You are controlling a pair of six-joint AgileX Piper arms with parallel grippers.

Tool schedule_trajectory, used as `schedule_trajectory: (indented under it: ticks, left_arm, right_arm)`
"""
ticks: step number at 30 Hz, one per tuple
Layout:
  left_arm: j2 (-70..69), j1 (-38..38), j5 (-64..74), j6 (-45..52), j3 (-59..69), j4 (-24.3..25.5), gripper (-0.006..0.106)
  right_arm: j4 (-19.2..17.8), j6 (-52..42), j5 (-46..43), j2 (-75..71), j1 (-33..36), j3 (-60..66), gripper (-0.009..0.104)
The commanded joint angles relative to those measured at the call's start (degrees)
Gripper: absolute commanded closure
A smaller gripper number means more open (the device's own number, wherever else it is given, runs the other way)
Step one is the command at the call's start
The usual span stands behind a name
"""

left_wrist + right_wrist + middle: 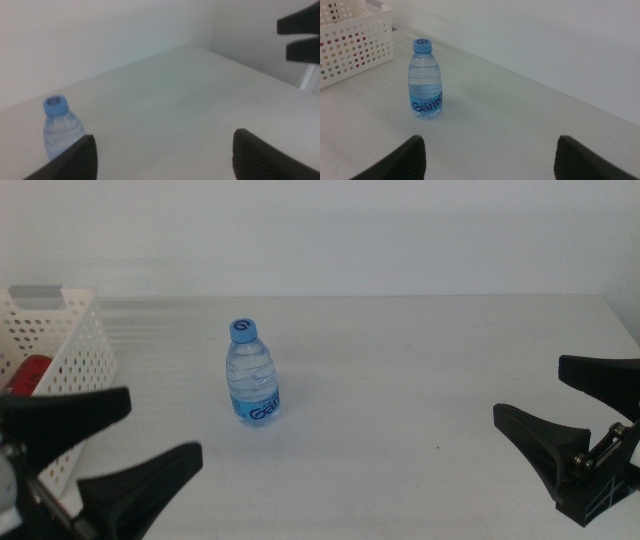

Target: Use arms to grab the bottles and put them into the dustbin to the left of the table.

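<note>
A small clear water bottle [252,375] with a blue cap and blue label stands upright on the white table [400,350], left of centre. The white perforated dustbin [70,340] sits at the table's left edge, and something red [30,373] shows inside it. My left gripper [165,425] is open at the lower left, in front of the bin and apart from the bottle [60,131]. At the right edge my right gripper [528,388] is open as well, far from the bottle [425,82]. Both hold nothing. The right wrist view shows the dustbin [355,40] beyond the bottle.
The table's far edge meets a plain white wall [320,230]. In the left wrist view the other arm's dark fingers [300,35] show across the table.
</note>
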Motion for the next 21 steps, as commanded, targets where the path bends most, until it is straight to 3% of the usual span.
schedule_trajectory:
  ticks: [1,6,14,21]
  left_arm:
    - [2.37,-0.12,-5.07,-0.79,-3.94,0.96,0.015]
    - [8.68,2.59,-3.27,-0.79,-10.36,4.23,0.015]
    - [16.97,12.14,-0.07,-0.10,-18.19,4.16,0.015]
    - [17.90,16.20,0.57,0.95,-18.53,4.16,0.015]
  right_arm:
    - [-0.37,-0.71,-4.29,-0.45,-0.18,-1.36,0.028]
    - [-0.37,-0.71,-4.29,-0.45,-0.18,-1.36,0.028]
    - [-0.37,-0.71,-4.29,-0.45,-0.18,-1.36,0.028]
    - [-0.37,-0.71,-4.29,-0.45,-0.18,-1.36,0.028]
